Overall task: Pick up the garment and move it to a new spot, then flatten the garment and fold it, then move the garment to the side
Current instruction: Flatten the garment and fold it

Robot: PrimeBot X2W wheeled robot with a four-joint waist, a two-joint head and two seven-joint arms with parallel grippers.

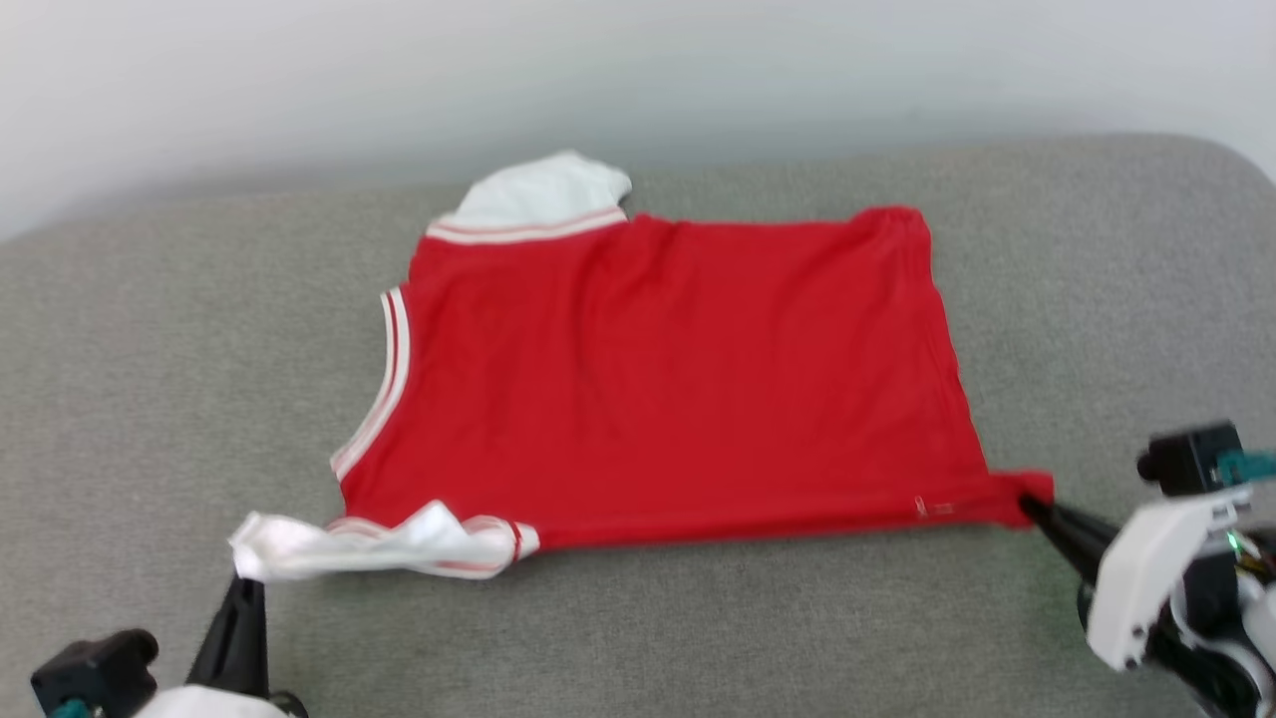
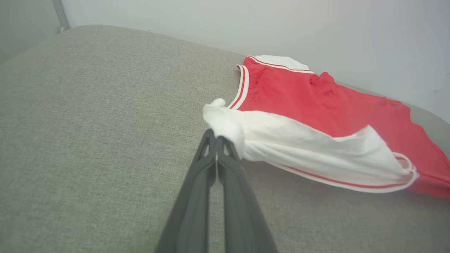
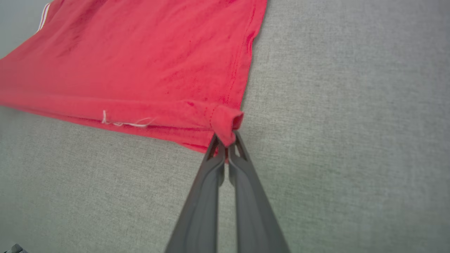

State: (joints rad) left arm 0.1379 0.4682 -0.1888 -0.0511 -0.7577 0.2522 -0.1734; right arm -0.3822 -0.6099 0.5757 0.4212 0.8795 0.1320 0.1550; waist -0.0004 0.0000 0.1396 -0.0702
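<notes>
The garment lies spread on the grey cushion, red side up, neck to the left and hem to the right. One white sleeve sticks out at the far edge, the other is bunched at the near left. My left gripper is shut on that near sleeve's tip, holding it well up. At the near right hem corner, my right gripper is shut on the red cloth. The number print is hidden.
The grey fabric cushion stretches wide to the left and right of the shirt. A pale wall rises just behind its far edge. The cushion's rounded corner curves away at the far right.
</notes>
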